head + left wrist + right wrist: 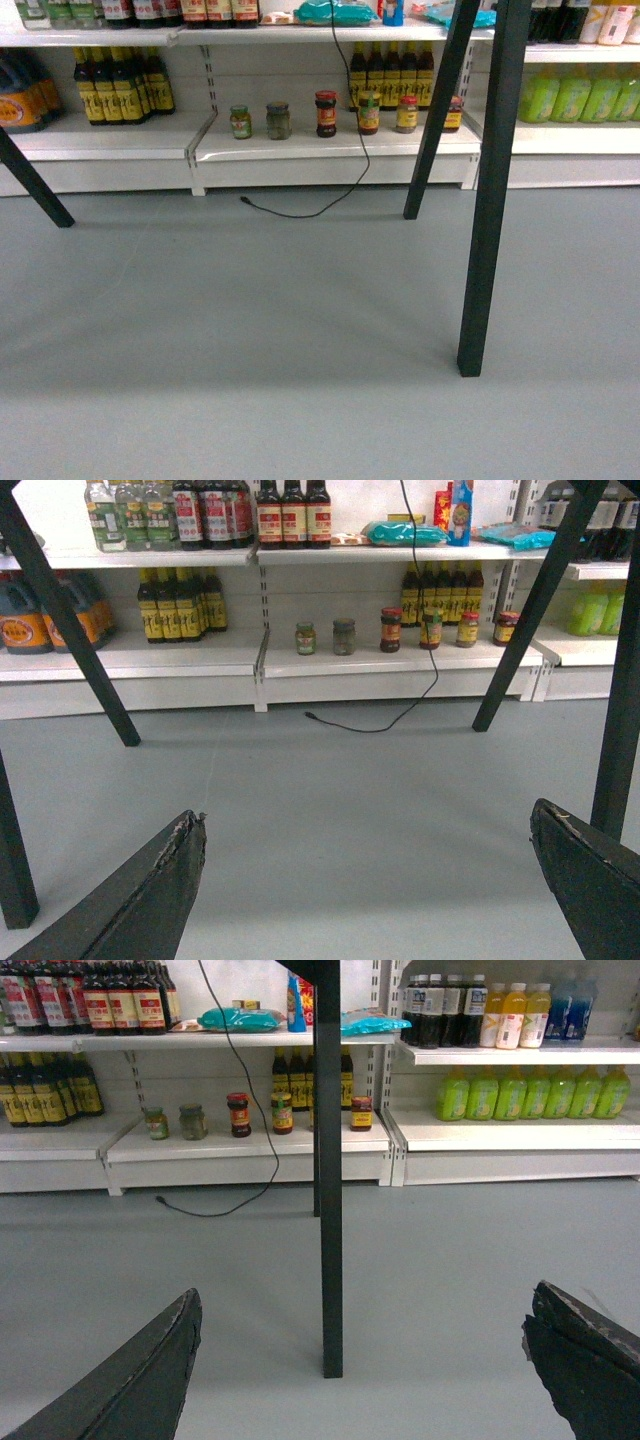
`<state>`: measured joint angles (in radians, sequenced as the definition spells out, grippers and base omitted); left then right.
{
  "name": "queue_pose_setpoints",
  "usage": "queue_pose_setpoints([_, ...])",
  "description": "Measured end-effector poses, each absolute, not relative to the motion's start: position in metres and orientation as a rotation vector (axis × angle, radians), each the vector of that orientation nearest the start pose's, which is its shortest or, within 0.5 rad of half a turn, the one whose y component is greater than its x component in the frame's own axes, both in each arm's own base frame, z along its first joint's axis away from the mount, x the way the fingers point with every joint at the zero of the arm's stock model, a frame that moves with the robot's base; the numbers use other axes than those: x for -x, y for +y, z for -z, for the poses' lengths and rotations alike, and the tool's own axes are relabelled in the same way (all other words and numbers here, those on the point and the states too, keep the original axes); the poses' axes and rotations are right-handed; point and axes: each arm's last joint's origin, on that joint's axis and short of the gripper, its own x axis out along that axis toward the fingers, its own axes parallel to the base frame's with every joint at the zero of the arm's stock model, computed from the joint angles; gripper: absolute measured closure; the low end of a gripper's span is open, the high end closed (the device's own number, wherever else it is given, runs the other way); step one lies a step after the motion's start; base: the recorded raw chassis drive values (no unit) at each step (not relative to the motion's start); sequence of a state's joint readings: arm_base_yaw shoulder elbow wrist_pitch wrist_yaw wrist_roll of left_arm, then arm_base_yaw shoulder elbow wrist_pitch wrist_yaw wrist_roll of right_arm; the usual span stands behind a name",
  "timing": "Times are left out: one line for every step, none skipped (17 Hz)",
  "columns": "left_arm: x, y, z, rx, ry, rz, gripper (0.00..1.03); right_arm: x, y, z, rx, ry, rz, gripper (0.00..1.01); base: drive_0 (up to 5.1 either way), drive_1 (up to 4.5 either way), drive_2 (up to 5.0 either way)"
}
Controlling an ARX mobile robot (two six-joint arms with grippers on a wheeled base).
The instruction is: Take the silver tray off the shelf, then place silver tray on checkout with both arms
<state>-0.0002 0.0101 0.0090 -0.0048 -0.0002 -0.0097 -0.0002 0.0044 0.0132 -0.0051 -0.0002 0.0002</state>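
Note:
The silver tray is out of view in all three views, and so is the checkout's top. Only dark slanted legs [490, 190] stand on the grey floor. In the left wrist view my left gripper [367, 815] is open, its two black fingertips [180, 865] wide apart over bare floor with nothing between them. My right gripper [366, 1293] is open too, and a dark leg [330, 1210] stands on the floor beyond its gap. Neither gripper shows in the head view.
White store shelves [330, 150] line the far side, holding dark sauce bottles [115, 85], small jars [326, 113] and green drink bottles [525, 1095]. A black cable [330, 195] hangs down and trails onto the floor. Another dark leg [75, 630] slants at the left.

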Motion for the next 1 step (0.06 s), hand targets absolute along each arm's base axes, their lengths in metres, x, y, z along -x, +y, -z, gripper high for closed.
queue_pose_setpoints([-0.0978,0.0000,-0.1653,0.010,0.006,0.000,0.05,-0.0972,0.0000,-0.1672,0.000,-0.004,0.000,0.03,0.0,0.00,0.0])
